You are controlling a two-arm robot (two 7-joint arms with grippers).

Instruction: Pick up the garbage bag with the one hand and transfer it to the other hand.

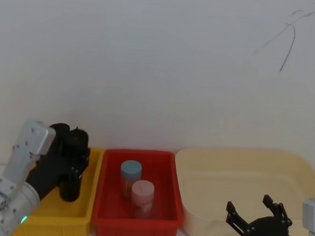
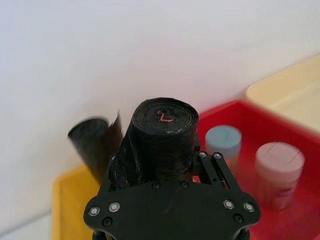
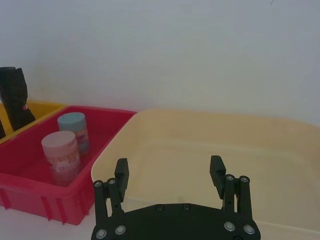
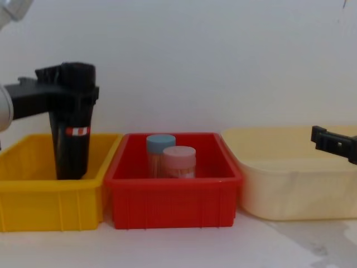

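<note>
Head view: the left gripper (image 1: 68,151) holds the garbage bag (image 1: 70,189) upright in the yellow bin (image 1: 60,223); the right gripper (image 1: 250,209) hangs over the cream tub (image 1: 217,182).
Left wrist view: the jaws are clamped on the roll's sides.
Right wrist view: the right jaws stand apart, empty.
Chest view: the bag's lower end sits below the bin's rim, its label band (image 4: 77,131) above it.

The right gripper (image 3: 169,165) holds its two fingers (image 3: 121,172) spread wide apart, over the near rim of a cream tub (image 3: 200,116). Off to one side of it is a red bin (image 3: 30,197) holding a pink-lidded jar (image 3: 61,155) and a blue-lidded jar (image 3: 73,131). Farther that way, the garbage bag (image 3: 20,100) stands upright in a yellow bin (image 3: 42,107).
</note>
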